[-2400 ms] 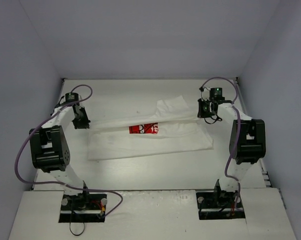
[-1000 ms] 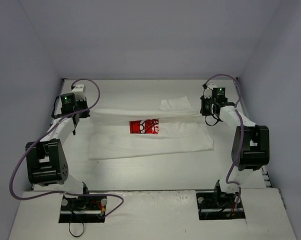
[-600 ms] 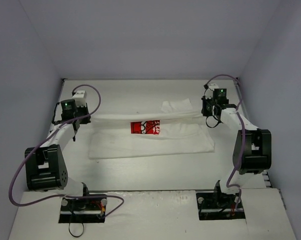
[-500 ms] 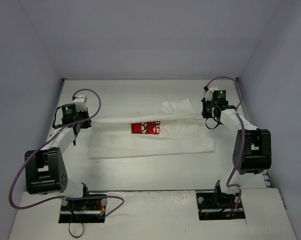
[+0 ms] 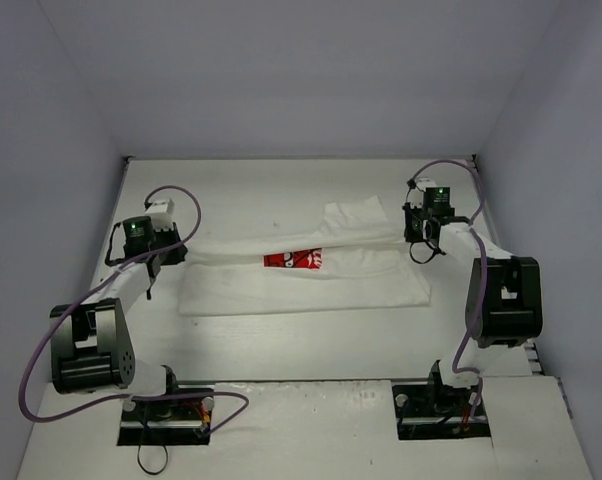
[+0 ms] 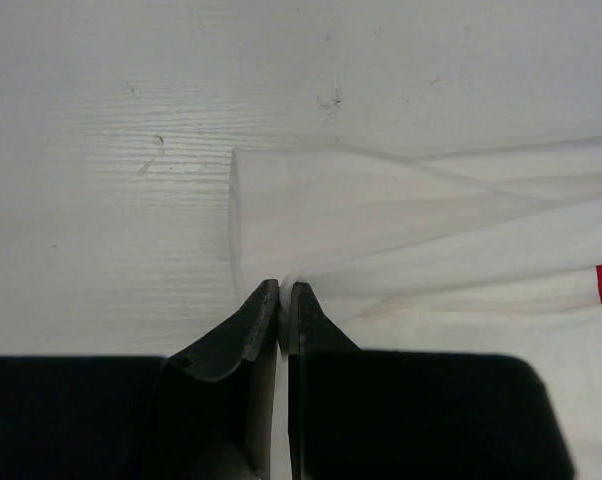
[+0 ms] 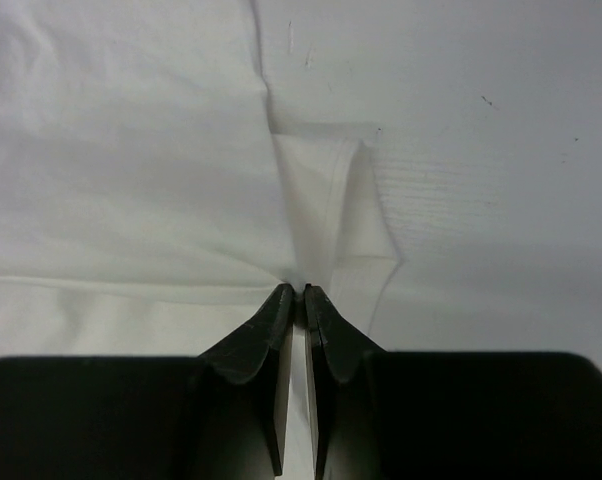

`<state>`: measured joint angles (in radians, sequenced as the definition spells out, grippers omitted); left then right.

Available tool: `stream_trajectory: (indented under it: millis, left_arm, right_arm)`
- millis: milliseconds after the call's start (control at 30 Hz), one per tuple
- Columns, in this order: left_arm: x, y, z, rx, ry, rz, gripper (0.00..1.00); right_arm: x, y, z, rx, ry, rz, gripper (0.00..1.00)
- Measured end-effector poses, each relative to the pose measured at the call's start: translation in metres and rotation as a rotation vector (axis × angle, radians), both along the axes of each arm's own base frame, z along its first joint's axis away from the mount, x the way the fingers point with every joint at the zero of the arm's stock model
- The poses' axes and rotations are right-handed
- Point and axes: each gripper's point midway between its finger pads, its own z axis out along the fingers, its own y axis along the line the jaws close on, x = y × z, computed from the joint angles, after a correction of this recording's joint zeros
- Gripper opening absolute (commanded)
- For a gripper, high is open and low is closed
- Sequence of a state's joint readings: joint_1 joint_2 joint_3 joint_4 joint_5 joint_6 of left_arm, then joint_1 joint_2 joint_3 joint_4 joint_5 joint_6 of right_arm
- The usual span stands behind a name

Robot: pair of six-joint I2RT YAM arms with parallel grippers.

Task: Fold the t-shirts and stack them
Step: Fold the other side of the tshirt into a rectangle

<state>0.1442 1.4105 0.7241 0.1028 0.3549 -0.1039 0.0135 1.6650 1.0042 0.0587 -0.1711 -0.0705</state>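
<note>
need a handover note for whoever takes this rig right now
Left claw: shut on the t-shirt's left end.
Right claw: shut on its right end.
It lies across the middle of the table, far edge stretched taut between the claws, red print partly showing.
Done: both ends gripped.
Left: lay this fold down, finish folding.
</note>
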Motion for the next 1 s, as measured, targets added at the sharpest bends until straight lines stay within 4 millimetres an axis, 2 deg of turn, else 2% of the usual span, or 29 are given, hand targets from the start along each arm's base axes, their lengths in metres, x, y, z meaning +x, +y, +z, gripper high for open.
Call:
stream_trajectory:
  millis: [67, 133, 300, 433, 500, 633, 733, 800, 833, 900, 1000]
  left_arm:
    - [-0.001, -0.002, 0.003, -0.014, -0.007, 0.003, 0.04]
    - [-0.002, -0.003, 0.010, -0.024, -0.019, 0.007, 0.04]
    - [-0.010, -0.004, 0.026, -0.015, -0.004, 0.028, 0.06]
    - [-0.019, -0.011, 0.041, 0.043, 0.026, 0.043, 0.18]
    - [-0.022, -0.012, 0.050, 0.082, 0.032, 0.058, 0.19]
    - [-0.032, 0.001, 0.053, 0.149, 0.059, 0.120, 0.25]
    - [-0.037, 0.009, 0.051, 0.181, 0.090, 0.150, 0.27]
    - [-0.034, 0.010, 0.056, 0.185, 0.089, 0.155, 0.29]
    - [-0.031, 0.010, 0.062, 0.181, 0.080, 0.155, 0.30]
    - [-0.021, 0.006, 0.076, 0.163, 0.049, 0.154, 0.30]
    - [-0.006, -0.013, 0.093, 0.138, 0.008, 0.133, 0.30]
  right_arm:
    - [-0.003, 0.000, -0.003, 0.005, 0.008, -0.006, 0.15]
    - [-0.005, 0.000, -0.006, 0.009, 0.016, -0.018, 0.27]
    - [-0.017, -0.006, -0.004, 0.014, 0.015, -0.089, 0.39]
    - [-0.023, -0.009, 0.022, 0.029, -0.049, -0.153, 0.46]
    - [-0.021, -0.009, 0.039, 0.038, -0.100, -0.171, 0.49]
    - [-0.019, -0.006, 0.065, 0.049, -0.174, -0.179, 0.49]
    - [-0.017, 0.002, 0.071, 0.054, -0.189, -0.160, 0.49]
    - [-0.016, 0.008, 0.074, 0.055, -0.195, -0.141, 0.48]
    - [-0.015, 0.013, 0.077, 0.054, -0.200, -0.128, 0.47]
    - [-0.010, 0.025, 0.083, 0.049, -0.215, -0.088, 0.40]
    - [-0.002, 0.048, 0.093, 0.052, -0.236, -0.029, 0.32]
